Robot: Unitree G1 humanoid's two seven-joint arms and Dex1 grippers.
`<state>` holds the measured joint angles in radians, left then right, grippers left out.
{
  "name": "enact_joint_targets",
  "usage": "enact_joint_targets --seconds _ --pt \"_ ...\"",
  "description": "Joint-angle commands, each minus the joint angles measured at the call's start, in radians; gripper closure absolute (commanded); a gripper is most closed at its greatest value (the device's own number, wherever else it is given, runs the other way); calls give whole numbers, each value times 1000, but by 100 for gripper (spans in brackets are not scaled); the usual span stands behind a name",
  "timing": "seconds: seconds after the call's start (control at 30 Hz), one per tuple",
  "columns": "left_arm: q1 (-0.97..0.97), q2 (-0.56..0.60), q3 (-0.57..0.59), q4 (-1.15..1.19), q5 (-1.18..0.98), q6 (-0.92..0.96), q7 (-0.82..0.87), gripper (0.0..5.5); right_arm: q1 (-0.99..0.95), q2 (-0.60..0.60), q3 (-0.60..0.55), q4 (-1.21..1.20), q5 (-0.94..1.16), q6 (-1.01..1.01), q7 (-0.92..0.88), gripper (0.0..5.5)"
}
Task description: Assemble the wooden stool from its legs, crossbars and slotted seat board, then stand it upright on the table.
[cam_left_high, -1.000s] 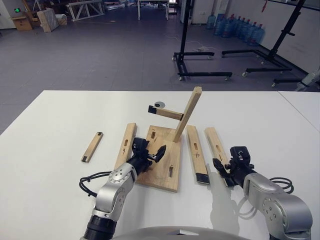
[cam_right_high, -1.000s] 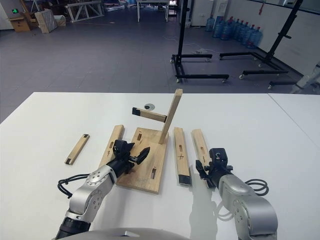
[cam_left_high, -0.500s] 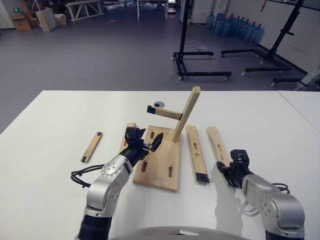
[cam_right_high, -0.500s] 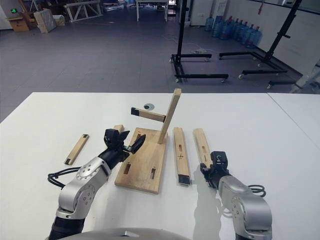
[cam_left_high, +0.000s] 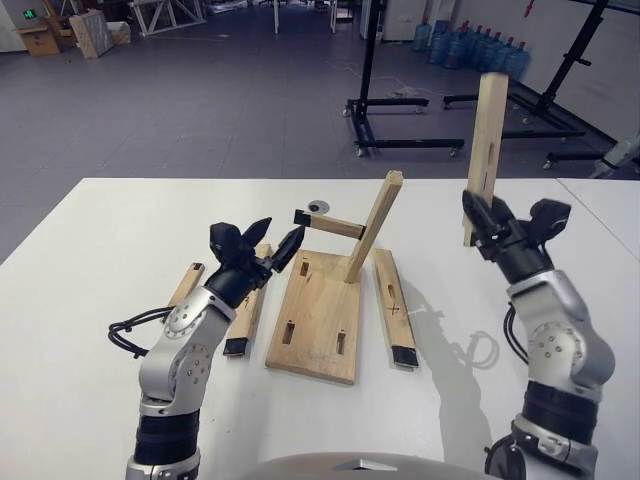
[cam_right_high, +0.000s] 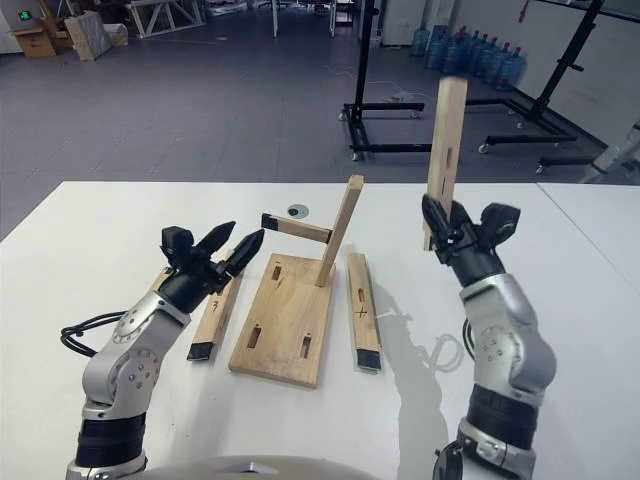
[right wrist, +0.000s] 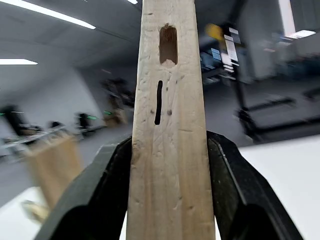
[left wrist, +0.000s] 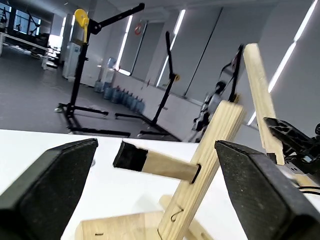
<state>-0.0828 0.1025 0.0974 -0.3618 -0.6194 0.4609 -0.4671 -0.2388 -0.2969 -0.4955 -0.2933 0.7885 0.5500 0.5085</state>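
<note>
Left eye view, and the right gripper (right wrist: 170,150) is up high over the right side of the table (cam_left_high: 80,300), both fingers (right wrist: 100,200) clamped tight on the raised leg (cam_left_high: 489,130), which stands near vertical in the air with its slot showing. Over on the other side, the left gripper (cam_left_high: 272,236) hangs with its jaws spread wide and nothing between them, pads (left wrist: 50,185) well apart, high above the left-hand leg (cam_left_high: 245,320), which lies flat beside the seat board (cam_left_high: 318,315). That board rests flat on the table. The standing leg (cam_left_high: 374,228) rises from its far end, tilted, with a dark-tipped crossbar (cam_left_high: 330,226) jutting from it toward the robot's left. Just right of the board lies the right-hand leg (cam_left_high: 393,318). A short crossbar (cam_left_high: 190,275) sits farther left, partly behind the left arm.
</note>
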Motion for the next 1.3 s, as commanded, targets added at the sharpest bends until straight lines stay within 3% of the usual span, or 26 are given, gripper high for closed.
enact_joint_targets --seconds 0.03,0.23,0.37,0.57,0.77,1.3 --pt "-18 54 42 15 -144 48 -116 121 4 -110 81 -125 200 132 184 349" --pt "58 190 40 -85 -453 229 -335 121 60 -138 294 -162 242 187 339 349" --pt "21 201 31 -60 -563 293 -332 121 67 -125 421 -124 168 143 409 349" --pt "-28 173 19 -31 -644 314 -284 121 38 -116 519 -91 133 122 470 349" --pt "-32 157 36 -25 -713 307 -261 121 33 -116 546 -58 130 119 501 349" --pt "-13 145 8 -35 -716 292 -241 318 14 -169 538 -29 153 180 563 349"
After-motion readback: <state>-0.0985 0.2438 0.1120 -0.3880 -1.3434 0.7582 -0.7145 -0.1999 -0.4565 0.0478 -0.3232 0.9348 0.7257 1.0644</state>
